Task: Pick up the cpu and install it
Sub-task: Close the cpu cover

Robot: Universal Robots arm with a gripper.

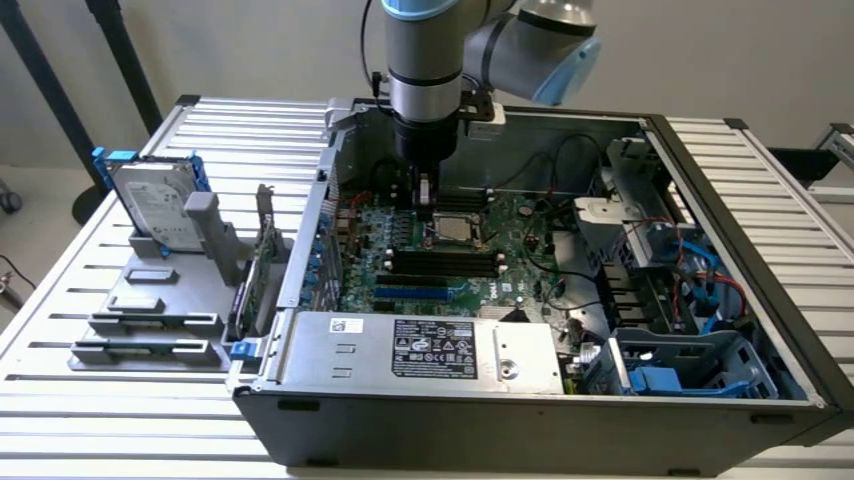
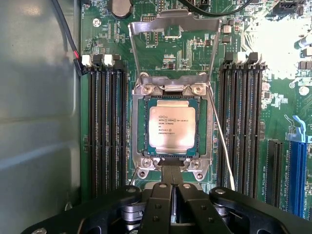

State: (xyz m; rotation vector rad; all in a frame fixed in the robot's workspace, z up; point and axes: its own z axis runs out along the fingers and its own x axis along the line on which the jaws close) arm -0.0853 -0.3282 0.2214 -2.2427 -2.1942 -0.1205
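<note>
The cpu (image 2: 172, 127), a small square chip with a silver top, lies flat in its socket (image 2: 138, 127) on the green motherboard. The socket's metal load plate (image 2: 173, 29) stands swung up and open behind it. My gripper (image 2: 170, 170) is shut, its two dark fingers pressed together with nothing visible between them, their tips at the socket frame's edge just beside the cpu. In the exterior view the gripper (image 1: 424, 208) reaches down into the open computer case, right beside the cpu (image 1: 458, 232).
Dark memory slots (image 2: 105, 126) flank the socket on both sides, and a thin wire lever (image 2: 223, 141) runs beside it. The case wall (image 2: 39, 122) is close. Outside the case, a grey rack (image 1: 147, 320) holds a hard drive (image 1: 150, 205) with a blue bracket. The power supply (image 1: 427, 350) fills the case's near side.
</note>
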